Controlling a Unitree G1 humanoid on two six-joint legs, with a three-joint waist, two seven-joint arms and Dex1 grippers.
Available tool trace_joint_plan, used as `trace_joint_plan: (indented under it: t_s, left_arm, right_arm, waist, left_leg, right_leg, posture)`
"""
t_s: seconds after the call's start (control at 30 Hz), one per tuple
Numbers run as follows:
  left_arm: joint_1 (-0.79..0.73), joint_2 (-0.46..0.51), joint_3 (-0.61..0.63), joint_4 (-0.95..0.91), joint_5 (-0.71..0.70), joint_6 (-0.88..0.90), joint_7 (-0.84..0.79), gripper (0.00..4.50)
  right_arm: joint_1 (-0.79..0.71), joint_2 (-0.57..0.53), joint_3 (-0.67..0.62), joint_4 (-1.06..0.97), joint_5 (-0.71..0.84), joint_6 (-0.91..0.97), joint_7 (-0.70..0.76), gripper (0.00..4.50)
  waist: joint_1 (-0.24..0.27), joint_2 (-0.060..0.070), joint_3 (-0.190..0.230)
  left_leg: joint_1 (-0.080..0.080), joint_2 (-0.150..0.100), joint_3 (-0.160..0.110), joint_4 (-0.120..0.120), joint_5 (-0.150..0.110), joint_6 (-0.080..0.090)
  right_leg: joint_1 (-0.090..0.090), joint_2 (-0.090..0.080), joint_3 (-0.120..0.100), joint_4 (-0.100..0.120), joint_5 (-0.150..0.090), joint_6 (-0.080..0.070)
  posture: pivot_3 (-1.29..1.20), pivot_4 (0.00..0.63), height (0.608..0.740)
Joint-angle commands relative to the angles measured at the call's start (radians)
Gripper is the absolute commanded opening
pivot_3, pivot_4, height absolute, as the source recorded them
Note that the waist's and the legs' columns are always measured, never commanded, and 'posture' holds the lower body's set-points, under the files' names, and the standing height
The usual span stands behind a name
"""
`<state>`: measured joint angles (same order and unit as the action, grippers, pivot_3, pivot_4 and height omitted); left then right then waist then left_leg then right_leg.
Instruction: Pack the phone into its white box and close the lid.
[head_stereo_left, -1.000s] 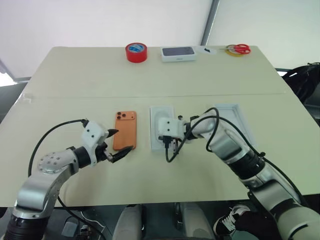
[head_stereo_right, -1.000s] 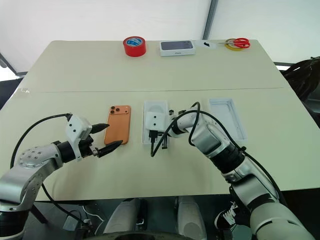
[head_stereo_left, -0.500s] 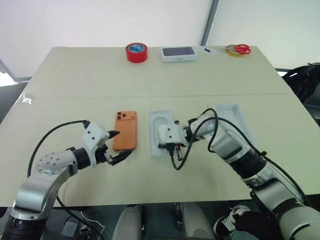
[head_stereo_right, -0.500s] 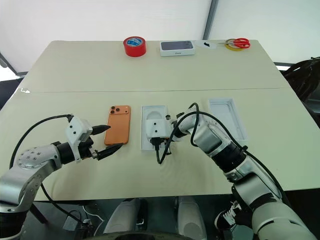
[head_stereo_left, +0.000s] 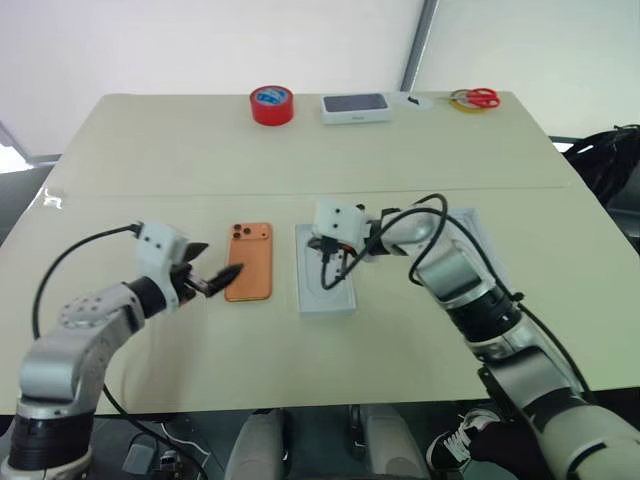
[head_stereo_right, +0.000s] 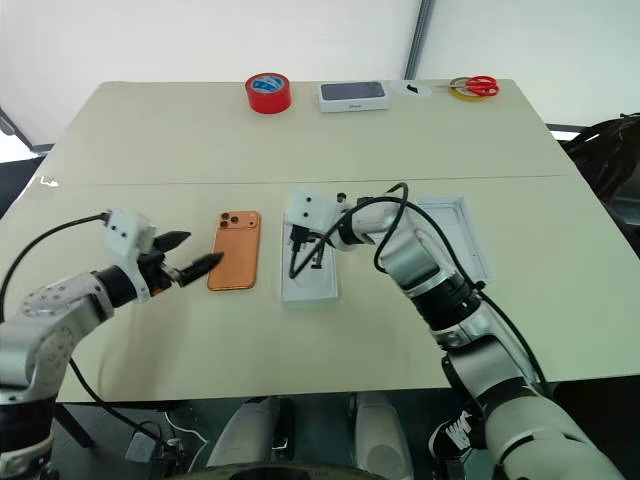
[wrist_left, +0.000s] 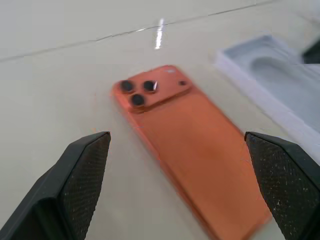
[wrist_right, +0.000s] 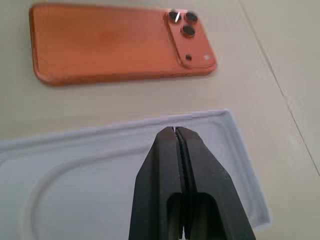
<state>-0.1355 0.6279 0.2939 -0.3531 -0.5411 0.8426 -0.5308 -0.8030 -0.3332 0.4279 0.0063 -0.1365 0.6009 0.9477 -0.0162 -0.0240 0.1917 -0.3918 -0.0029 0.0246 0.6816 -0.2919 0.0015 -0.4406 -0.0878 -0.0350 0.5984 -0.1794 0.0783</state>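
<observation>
With my left gripper (head_stereo_left: 212, 280) spread wide, the phone (head_stereo_left: 249, 274) lay flat just ahead of its jaws; I judged squaring them across its long edges best. My right gripper (wrist_right: 175, 137) was clenched empty over the white box (head_stereo_left: 326, 290).

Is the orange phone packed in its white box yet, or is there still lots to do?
Not yet. Done: the white box lies open beside the phone, and the lid lies apart on its other side. In hand: the open left gripper sits by the phone without holding it; the shut right gripper hovers over the box, holding nothing. Left: grab the phone, lay it inside, put the lid on.
</observation>
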Motion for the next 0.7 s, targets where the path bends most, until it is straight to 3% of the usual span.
trace_joint_plan:
  t_s: [0.03, 0.13, 0.3, 0.7]
  left_arm:
    - [-0.045, 0.011, 0.003, 0.001, -0.017, 0.127, 0.064, 4.50]
    - [-0.126, 0.001, -0.010, 0.037, -0.063, 0.332, 0.108, 4.50]
    - [-0.205, -0.069, 0.051, 0.048, -0.139, 0.471, 0.140, 4.50]
    - [-0.224, -0.132, 0.103, 0.040, -0.183, 0.604, 0.175, 4.50]
  right_arm:
    - [-0.040, 0.049, 0.030, -0.021, -0.020, 0.024, -0.050, 0.04]
    - [-0.074, 0.110, 0.076, 0.055, -0.057, 0.021, -0.100, 0.04]
    - [-0.122, 0.155, 0.148, 0.158, -0.104, 0.014, -0.118, 0.04]
    - [-0.173, 0.182, 0.270, 0.316, -0.220, -0.070, -0.117, 0.04]
  waist:
    - [0.001, 0.000, 0.000]
    - [0.002, 0.000, 0.000]
    - [0.002, -0.001, 0.000]
    - [-0.001, -0.001, 0.000]
  left_leg:
    - [0.000, 0.000, 0.000, 0.000, 0.000, 0.000]
    - [0.000, 0.000, 0.000, 0.000, 0.000, 0.000]
    - [0.000, -0.001, -0.001, 0.000, 0.000, -0.001]
    - [0.000, -0.001, -0.001, 0.000, 0.001, -0.002]
  right_leg:
    - [0.000, 0.000, 0.000, 0.000, 0.000, 0.000]
    - [0.000, 0.000, 0.000, 0.001, 0.000, 0.000]
    - [0.001, -0.001, 0.000, 0.000, 0.000, 0.000]
    - [0.000, -0.001, 0.000, 0.001, 0.000, 0.000]
  posture:
    - [0.00, 0.150, 0.736]
    - [0.00, 0.150, 0.736]
    - [0.00, 0.150, 0.736]
    - [0.00, 0.150, 0.736]
